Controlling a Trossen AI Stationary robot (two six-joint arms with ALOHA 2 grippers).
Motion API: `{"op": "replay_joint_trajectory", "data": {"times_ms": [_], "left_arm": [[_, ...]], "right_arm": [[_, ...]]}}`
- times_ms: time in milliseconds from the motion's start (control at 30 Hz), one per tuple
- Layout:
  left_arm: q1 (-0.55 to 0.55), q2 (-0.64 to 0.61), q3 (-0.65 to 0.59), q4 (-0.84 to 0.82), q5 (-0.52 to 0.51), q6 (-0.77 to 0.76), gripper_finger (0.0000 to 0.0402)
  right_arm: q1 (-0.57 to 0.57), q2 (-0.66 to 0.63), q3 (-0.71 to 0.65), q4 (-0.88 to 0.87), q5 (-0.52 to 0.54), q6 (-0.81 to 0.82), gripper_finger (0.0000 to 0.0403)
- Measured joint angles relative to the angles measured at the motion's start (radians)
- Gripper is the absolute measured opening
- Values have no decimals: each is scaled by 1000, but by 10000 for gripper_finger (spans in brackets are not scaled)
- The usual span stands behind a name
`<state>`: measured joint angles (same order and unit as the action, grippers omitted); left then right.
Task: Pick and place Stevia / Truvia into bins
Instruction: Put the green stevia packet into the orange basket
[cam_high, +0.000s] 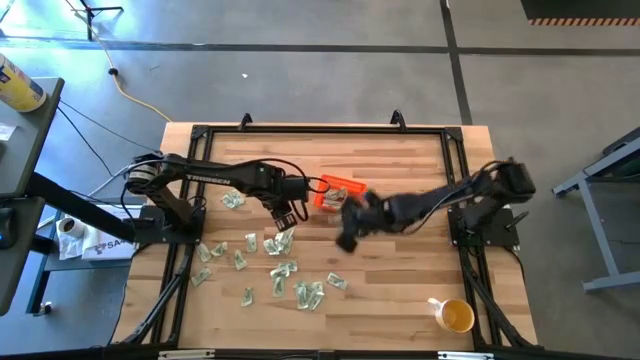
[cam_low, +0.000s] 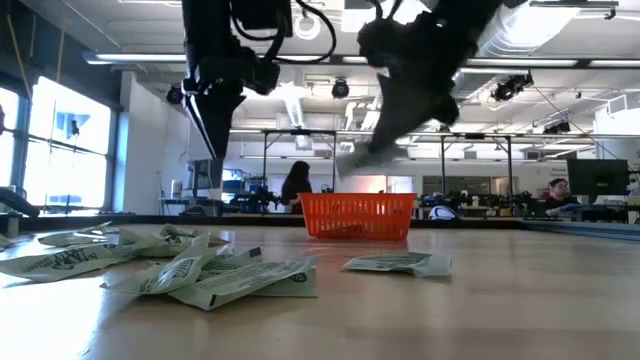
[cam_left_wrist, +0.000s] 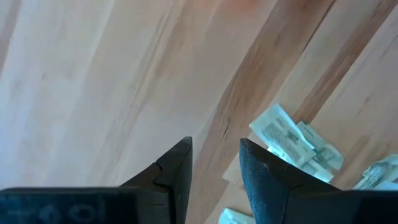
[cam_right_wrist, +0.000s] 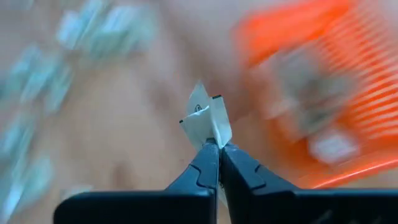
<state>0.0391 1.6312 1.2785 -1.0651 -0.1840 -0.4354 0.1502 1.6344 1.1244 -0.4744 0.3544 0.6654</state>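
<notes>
Several pale green and white sachets (cam_high: 285, 268) lie flat and scattered on the wooden table, near and left of the orange bin (cam_high: 335, 192); they also show in the low view (cam_low: 200, 270). My left gripper (cam_high: 284, 217) hangs open and empty above the table left of the bin, with sachets (cam_left_wrist: 292, 140) below and beside it. My right gripper (cam_high: 348, 238) is in the air on the near side of the bin, shut on one sachet (cam_right_wrist: 208, 121). The bin (cam_right_wrist: 336, 93) shows blurred beyond it. My right gripper pinches one end (cam_right_wrist: 211, 138) of a sachet between its two fingertips. The rest of the sachet sticks out past the fingertips, lifted clear of the table.
A yellow cup with a white handle (cam_high: 455, 316) stands near the table's near right corner. One sachet (cam_low: 395, 262) lies alone in front of the bin (cam_low: 358, 215). People sit in the room beyond the table.
</notes>
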Motion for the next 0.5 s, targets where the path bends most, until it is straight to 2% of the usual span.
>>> {"op": "replay_joint_trajectory", "data": {"times_ms": [100,167,233,333,500], "left_arm": [[-3,-32,0,1,-30,-17,168],[-1,-58,0,4,-38,-32,168],[0,-75,0,-1,-58,-43,168],[0,-98,0,-15,-94,-55,168],[0,-109,0,-16,-97,-88,168]], "right_arm": [[-86,-54,3,-4,50,0,2],[-132,-56,2,1,9,-8,2],[-152,-40,0,26,-80,-40,2],[-126,-21,1,51,-157,-64,1],[-21,14,2,53,-203,-26,1]]}}
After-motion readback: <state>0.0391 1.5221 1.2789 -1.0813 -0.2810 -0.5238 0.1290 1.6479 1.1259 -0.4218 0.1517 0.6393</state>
